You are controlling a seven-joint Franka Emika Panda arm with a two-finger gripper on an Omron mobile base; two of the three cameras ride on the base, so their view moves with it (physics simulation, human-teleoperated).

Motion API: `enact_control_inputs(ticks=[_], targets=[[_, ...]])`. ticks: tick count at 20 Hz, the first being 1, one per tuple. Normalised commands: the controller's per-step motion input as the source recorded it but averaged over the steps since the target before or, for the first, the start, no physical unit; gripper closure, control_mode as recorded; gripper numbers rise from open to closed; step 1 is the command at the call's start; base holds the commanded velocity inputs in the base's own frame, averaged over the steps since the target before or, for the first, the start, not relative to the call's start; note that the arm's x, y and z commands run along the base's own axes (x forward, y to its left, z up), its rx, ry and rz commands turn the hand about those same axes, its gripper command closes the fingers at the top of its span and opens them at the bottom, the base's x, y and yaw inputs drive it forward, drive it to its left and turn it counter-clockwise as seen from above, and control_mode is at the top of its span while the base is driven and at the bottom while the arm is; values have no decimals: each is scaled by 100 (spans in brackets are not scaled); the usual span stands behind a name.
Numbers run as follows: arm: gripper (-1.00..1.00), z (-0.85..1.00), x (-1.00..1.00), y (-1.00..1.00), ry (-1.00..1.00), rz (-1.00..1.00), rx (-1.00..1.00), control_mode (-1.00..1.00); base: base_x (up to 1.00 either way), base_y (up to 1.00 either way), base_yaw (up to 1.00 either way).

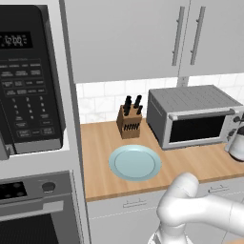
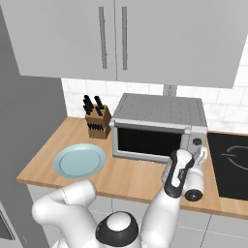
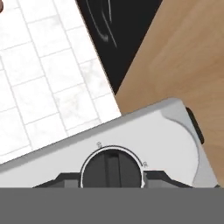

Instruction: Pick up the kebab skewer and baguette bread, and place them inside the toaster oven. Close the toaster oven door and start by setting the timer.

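Note:
The grey toaster oven [image 1: 190, 116] [image 2: 157, 128] stands on the wooden counter with its dark-glass toaster oven door [image 1: 198, 128] [image 2: 147, 141] shut. My gripper [image 2: 198, 153] [image 3: 112, 176] is at the knob panel on the oven's right side. In the hand view its dark fingers [image 3: 65, 178] sit against both sides of a round black knob [image 3: 112, 164]. The kebab skewer and baguette bread are hidden. The glass is too dark to show the inside.
A light-blue plate [image 1: 135, 163] [image 2: 79, 161] lies bare left of the oven, with a knife block [image 1: 129, 121] [image 2: 97, 121] behind it. A black cooktop [image 2: 230, 162] is right of the oven. A black microwave [image 1: 28, 81] stands far left, and cabinets hang overhead.

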Motion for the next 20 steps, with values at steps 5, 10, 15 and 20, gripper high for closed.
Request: enact_control_inputs(ticks=[5, 10, 15, 20], targets=[[100, 0, 0, -8, 0, -3, 35, -100, 0, 0, 0], [100, 0, 0, -10, 0, -1, 38, -100, 0, 0, 0], [100, 0, 0, -11, 0, -2, 41, -100, 0, 0, 0], [100, 0, 0, -4, 0, -5, 43, -100, 0, 0, 0]])
